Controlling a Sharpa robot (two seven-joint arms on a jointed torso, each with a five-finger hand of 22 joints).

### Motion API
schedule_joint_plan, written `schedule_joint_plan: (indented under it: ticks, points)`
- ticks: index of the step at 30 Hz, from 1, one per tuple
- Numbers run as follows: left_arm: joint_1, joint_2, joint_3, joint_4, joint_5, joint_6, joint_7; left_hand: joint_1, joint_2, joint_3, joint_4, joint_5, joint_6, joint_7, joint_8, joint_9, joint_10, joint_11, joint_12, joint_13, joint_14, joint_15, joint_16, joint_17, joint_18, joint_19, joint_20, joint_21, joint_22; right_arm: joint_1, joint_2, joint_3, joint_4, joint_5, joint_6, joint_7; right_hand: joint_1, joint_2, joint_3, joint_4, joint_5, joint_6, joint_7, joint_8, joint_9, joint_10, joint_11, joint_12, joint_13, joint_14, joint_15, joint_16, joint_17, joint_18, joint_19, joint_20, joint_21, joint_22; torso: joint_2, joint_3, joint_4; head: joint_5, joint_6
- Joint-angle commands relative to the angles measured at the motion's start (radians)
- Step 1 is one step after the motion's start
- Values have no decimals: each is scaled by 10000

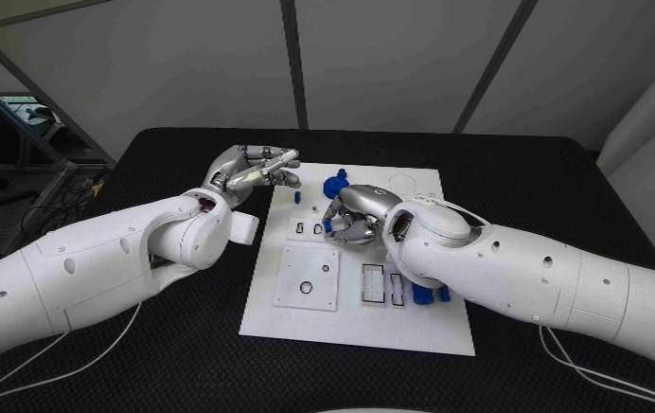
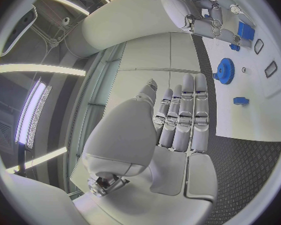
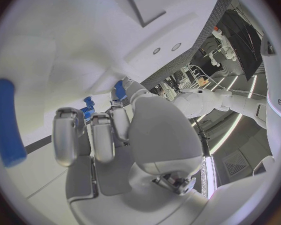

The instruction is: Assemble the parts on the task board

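My right hand (image 1: pixel 352 214) hovers over the task board (image 1: pixel 358 323), fingers curled over a small blue part (image 1: pixel 327 226) — whether it really grips it, I cannot tell. My left hand (image 1: pixel 253 170) hovers at the board's far left corner, fingers straight and together, holding nothing. A blue gear (image 1: pixel 333 186) (the toothed one) lies between the two hands; more blue parts (image 1: pixel 433 294) lie near the right forearm.

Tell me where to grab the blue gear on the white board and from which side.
Pinch the blue gear by its toothed rim, coming from above. It seems to lie flat on the task board, so only rim and top are exposed. The left hand looks nearest and free.
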Motion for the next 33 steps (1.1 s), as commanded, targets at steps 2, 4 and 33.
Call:
schedule_joint_plan:
  ticks: [2, 4, 33]
  points:
    - [19, 8, 9, 4, -50, 117, -61, -12, 29, 50, -11, -62, 20, 66, -57, -7, -11, 78, -37, 15, -56, 12, -36, 10, -200, -61, 27, 10, 8, -37, 1, -45, -24, -131, 422, -246, -70, -29, -18, 17, -60, -102, -3, -58, 1, -55, 38, -58, 380, 902, 104, -37, 1999, -48, -46, 49, -46, 765, 1, -4, 6, -11, -20]
    - [19, 8, 9, 2, -50, 117, -62, -12, 29, 50, -11, -62, 20, 66, -57, -7, -11, 78, -37, 15, -56, 12, -36, 10, -200, -61, 27, 10, 8, -37, 7, -45, -26, -141, 416, -254, -71, -38, -19, 15, -61, -121, 4, -69, -2, -61, 45, -65, 374, 901, 109, -39, 1996, -46, -52, 54, -51, 756, 1, -5, 4, -11, -22]
    - [18, 36, 9, -41, -50, 156, -96, -28, 30, 46, -5, -65, 19, 71, -68, -7, -13, 82, -49, 16, -58, 15, -44, 24, -200, -66, 30, 9, 8, -38, -15, -45, 24, -157, -400, -228, -386, -415, -466, 234, -95, -1204, 245, -315, -127, -827, 278, -935, -467, 875, 314, -95, 1900, 36, -285, 255, -265, 390, 0, 2, 5, -26, -21]
